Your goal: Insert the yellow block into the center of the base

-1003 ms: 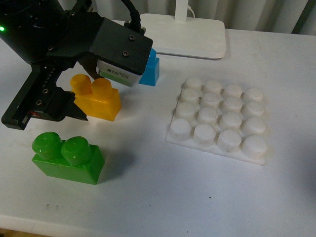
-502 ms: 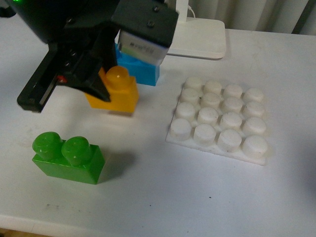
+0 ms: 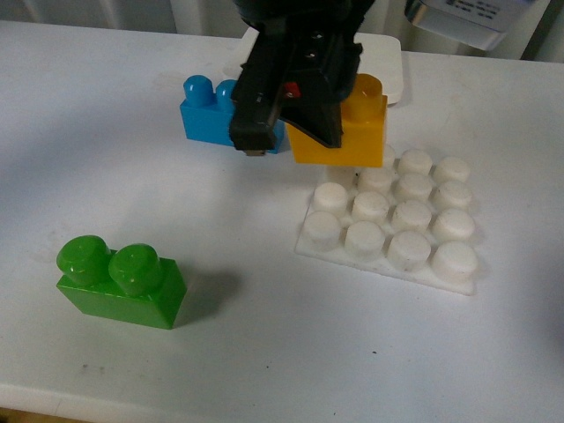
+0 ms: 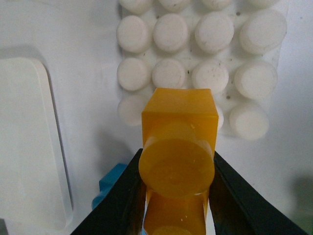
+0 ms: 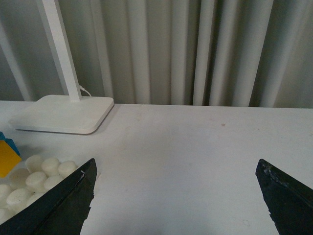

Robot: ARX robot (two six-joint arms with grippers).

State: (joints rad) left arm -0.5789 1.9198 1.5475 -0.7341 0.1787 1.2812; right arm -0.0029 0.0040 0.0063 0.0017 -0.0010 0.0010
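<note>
Front view: left gripper point(image 3: 295, 123) at upper centre of the frame, pinching the yellow block point(image 3: 357, 128) and hiding the upper-left studs of the base point(image 3: 388, 263). Blue brick point(image 3: 207, 119) just left of the gripper, green brick point(image 3: 119, 282) well apart at lower left on the worktop point(image 3: 115, 185). From the left wrist: black fingers point(image 4: 124, 196) pressed on both sides of the block, base studs beyond. From the right wrist: right gripper point(image 5: 173, 205) spread wide, holding nothing, over bare worktop near the lamp foot point(image 5: 63, 113).
</note>
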